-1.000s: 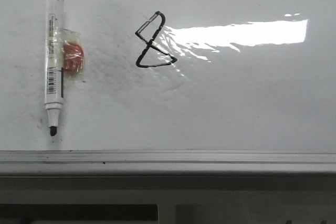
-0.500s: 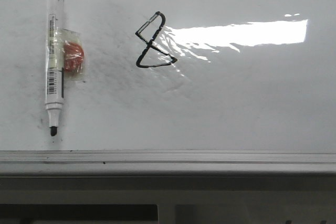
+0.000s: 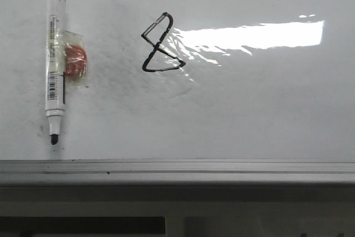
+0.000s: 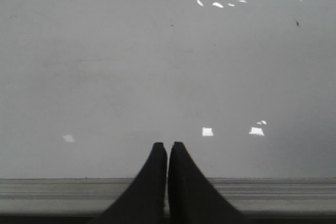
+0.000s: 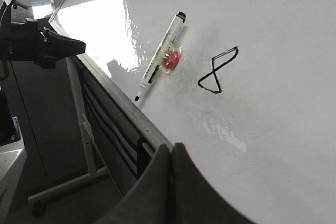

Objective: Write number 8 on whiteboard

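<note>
The number 8 (image 3: 161,44) is drawn in black on the whiteboard (image 3: 249,104), a narrow upper loop over a wider triangular lower loop; it also shows in the right wrist view (image 5: 217,70). A white marker with a black uncapped tip (image 3: 55,62) lies on the board at the left, with an orange-red piece taped to its side (image 3: 76,62); the marker shows in the right wrist view too (image 5: 160,63). No gripper shows in the front view. My left gripper (image 4: 167,146) is shut and empty above the board's near frame edge. My right gripper (image 5: 172,147) is shut and empty, beside the board's frame.
The grey metal frame edge (image 3: 177,171) runs along the board's near side. A bright glare patch (image 3: 249,35) lies right of the 8. In the right wrist view the other arm (image 5: 37,43) hangs off the board's corner, with the board's stand (image 5: 79,129) below it.
The front view has shifted very slightly; the marker and the 8 sit a few pixels further left. Nothing else differs.
</note>
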Tool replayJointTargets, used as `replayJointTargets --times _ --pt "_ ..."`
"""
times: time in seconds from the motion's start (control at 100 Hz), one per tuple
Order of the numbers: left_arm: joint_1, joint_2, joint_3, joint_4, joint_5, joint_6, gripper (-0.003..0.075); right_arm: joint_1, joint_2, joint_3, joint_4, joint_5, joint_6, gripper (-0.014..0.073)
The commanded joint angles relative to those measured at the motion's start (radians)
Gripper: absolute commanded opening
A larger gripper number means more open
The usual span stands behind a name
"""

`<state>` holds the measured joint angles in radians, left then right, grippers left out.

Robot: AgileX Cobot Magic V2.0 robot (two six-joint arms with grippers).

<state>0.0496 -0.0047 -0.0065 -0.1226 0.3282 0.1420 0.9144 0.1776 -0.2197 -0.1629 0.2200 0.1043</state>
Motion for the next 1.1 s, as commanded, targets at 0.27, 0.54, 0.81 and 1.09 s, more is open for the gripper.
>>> replayJointTargets --times 0.27,0.54,0.81,1.09 --pt "0.001 -0.028 0.039 0.061 -0.037 -0.015 -0.002 -0.002 0.01 -0.024 -0.016 -0.073 -0.002 -0.0064" --pt "0.001 -0.028 0.039 0.061 -0.037 -0.015 -0.002 -0.002 0.01 -0.024 -0.016 -0.073 -0.002 -0.0064" --pt "0.001 -0.028 0.039 0.061 -0.037 -0.015 -0.002 -0.002 0.01 -0.024 -0.016 -0.073 -0.002 -0.0064" --pt "0.001 -0.028 0.039 0.059 -0.037 -0.015 -0.002 -0.002 0.01 -0.024 -0.016 -0.073 -0.002 -0.0064"
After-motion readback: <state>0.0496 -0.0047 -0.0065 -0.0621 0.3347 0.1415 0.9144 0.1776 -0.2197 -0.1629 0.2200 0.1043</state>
